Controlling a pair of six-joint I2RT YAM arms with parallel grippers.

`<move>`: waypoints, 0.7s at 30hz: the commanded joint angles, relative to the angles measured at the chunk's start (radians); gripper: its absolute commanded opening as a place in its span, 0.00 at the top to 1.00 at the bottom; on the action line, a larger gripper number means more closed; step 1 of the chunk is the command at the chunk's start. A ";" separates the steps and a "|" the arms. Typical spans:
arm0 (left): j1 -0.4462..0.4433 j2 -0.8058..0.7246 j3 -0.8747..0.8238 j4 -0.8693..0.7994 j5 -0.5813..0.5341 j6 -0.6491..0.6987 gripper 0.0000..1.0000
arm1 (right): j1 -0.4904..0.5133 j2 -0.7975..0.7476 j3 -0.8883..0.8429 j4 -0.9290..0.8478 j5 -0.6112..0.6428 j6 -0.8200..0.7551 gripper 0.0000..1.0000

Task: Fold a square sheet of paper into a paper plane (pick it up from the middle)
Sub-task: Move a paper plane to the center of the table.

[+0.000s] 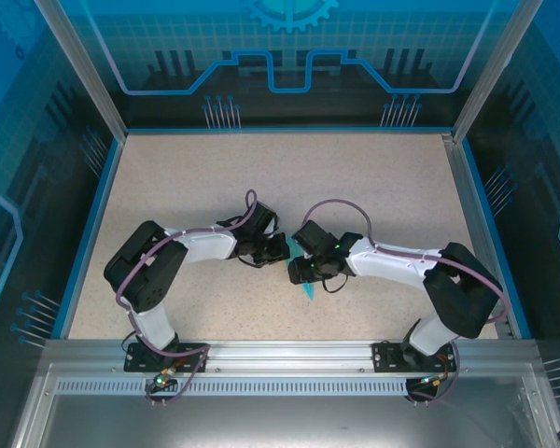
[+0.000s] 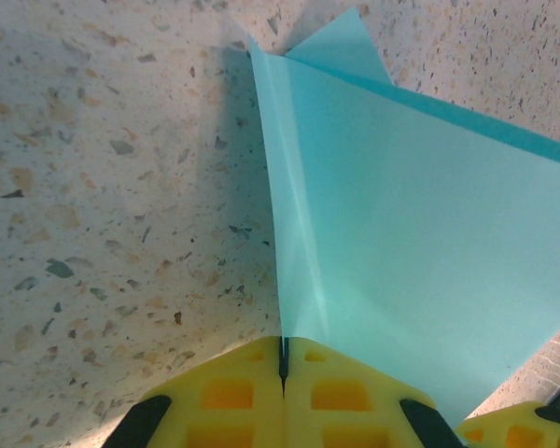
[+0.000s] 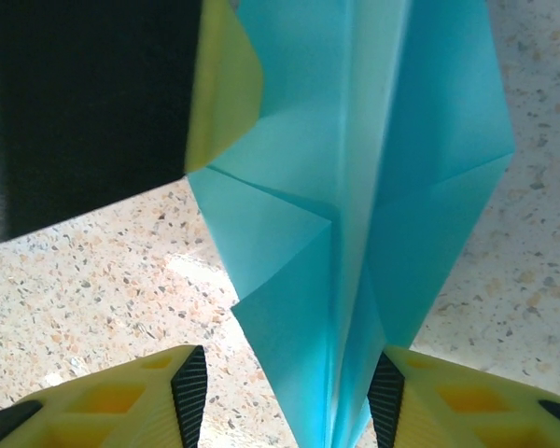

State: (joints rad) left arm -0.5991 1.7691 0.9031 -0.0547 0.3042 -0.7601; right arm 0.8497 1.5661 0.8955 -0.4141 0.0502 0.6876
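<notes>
Near the middle of the table, toward the arms' side: a half-made paper plane, light cyan, already bearing a long centre crease and triangular flaps turned in toward it. Pinched by the left gripper, pressed tight together on a creased edge, with the rest of the sheet fanning away from the fingers above the speckled surface. Held that way, most likely, to anchor the fold and to stop such thin paper sliding or springing open during the other arm's work. Straddled by the right gripper, spread about halfway, a pad on either side of the narrow end of the centre crease; one pad clearly apart from the paper, hence no clamp on anything. Hard to say from the wrist view about the other pad: just beside the paper's edge or touching it. Lined up along the crease, by the look of it, in order to close on it and sharpen the fold, or else to take over the hold. From above, both wrists nose to nose, a small cyan tip poking out just below the right one. Judged as mid-fold: body creased, wings not yet formed. Worth guarding against next: a squeeze off the crease line, skewing the dart, and a tug between two grips, tearing or crumpling the sheet.
</notes>
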 commanded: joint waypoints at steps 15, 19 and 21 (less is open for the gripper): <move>0.007 -0.036 0.003 -0.029 -0.009 -0.002 0.98 | 0.029 0.090 0.082 -0.071 0.113 0.024 0.68; 0.006 -0.047 0.003 -0.043 -0.023 -0.003 0.95 | 0.028 0.090 0.083 -0.083 0.130 0.035 0.77; 0.006 -0.058 0.002 -0.055 -0.035 -0.006 0.91 | 0.029 0.093 0.085 -0.087 0.134 0.039 0.80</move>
State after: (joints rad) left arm -0.5991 1.7535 0.9031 -0.0738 0.2958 -0.7597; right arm 0.8600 1.6451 0.9562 -0.4667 0.1558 0.7105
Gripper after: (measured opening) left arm 0.084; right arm 0.209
